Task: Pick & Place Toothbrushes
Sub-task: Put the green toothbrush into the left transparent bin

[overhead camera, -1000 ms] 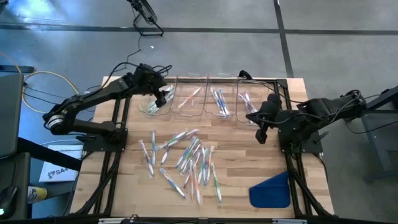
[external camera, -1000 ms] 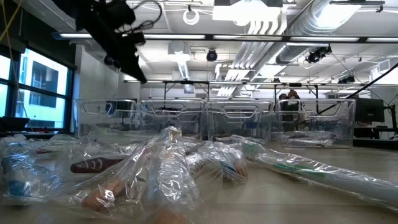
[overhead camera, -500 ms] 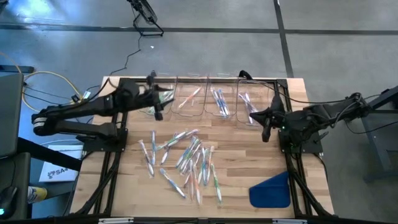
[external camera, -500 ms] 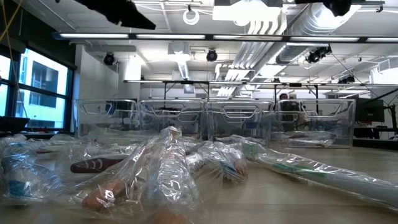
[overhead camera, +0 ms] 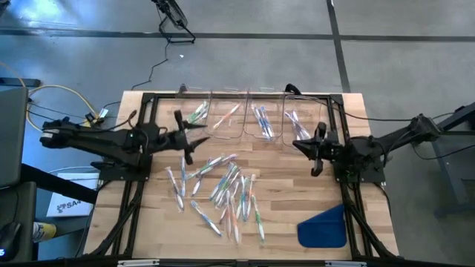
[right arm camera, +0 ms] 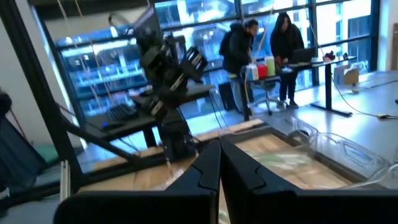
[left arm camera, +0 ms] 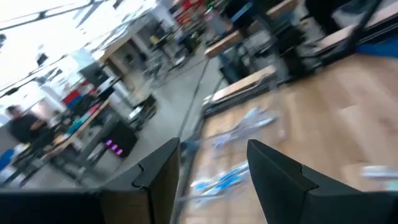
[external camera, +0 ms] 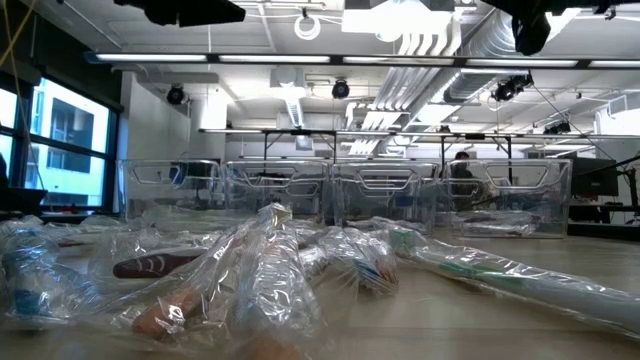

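Many wrapped toothbrushes lie loose in a heap on the middle of the wooden table; the low view shows them close up. More toothbrushes lie in clear bins along the far edge, among them a green one in the leftmost bin. My left gripper is open and empty, raised between the leftmost bin and the heap; its own view shows the gap between its fingers. My right gripper is shut and empty, raised near the rightmost bin; its fingers meet in its own view.
A blue flat piece lies at the table's near right corner. Black frame rails run along the table's left and right sides. Bare wood shows right of the heap. People stand at desks in the room beyond.
My left gripper has drawn back from over the leftmost bin toward the table's near edge and risen, leaving most of the low view. Its arm now lies stretched level. My right arm has stayed in about the same place; its gripper has shifted little.
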Controlling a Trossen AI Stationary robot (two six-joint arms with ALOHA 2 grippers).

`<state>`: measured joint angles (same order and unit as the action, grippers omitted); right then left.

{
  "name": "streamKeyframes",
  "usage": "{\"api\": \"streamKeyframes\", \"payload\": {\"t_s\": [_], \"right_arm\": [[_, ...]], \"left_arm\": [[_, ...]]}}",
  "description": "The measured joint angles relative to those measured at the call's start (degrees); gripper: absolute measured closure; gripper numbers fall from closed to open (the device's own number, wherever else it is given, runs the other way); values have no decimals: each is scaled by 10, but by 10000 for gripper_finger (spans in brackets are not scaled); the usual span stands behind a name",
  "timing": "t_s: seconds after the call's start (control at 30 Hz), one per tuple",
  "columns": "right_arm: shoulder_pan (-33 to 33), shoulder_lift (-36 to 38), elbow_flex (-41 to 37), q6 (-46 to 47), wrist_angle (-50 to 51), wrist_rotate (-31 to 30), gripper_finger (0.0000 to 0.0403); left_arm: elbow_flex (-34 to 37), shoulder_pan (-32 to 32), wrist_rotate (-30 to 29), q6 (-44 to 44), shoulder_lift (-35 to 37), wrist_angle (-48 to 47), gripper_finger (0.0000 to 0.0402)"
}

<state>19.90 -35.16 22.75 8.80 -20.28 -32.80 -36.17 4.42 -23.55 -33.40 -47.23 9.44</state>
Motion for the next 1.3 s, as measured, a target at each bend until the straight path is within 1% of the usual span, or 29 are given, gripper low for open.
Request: {"api": "streamKeyframes", "payload": {"t_s": [0.17,0.33,0.47,0.63,0.77,0.9,1.0,1.3], "right_arm": [[0,-19,-49,10,-72,0,401],[0,-36,-72,53,-88,-1,401],[0,-57,-76,63,-87,0,401],[-2,-68,-76,46,-88,-5,401],[-10,-69,-76,14,-95,-8,401],[-16,-69,-76,19,-120,-7,401],[-15,-69,-76,19,-131,-7,401],[-15,-70,-76,19,-134,2,401]], "left_arm": [[23,40,0,-13,-7,20,220],[25,56,0,-8,-7,-11,220],[25,65,3,-7,-6,-28,220],[25,65,3,-8,-7,-35,220],[25,65,3,-8,-7,-33,220],[25,65,3,-4,-7,-32,220],[25,65,3,19,-7,-32,220],[25,65,9,37,-7,-53,219]]}}
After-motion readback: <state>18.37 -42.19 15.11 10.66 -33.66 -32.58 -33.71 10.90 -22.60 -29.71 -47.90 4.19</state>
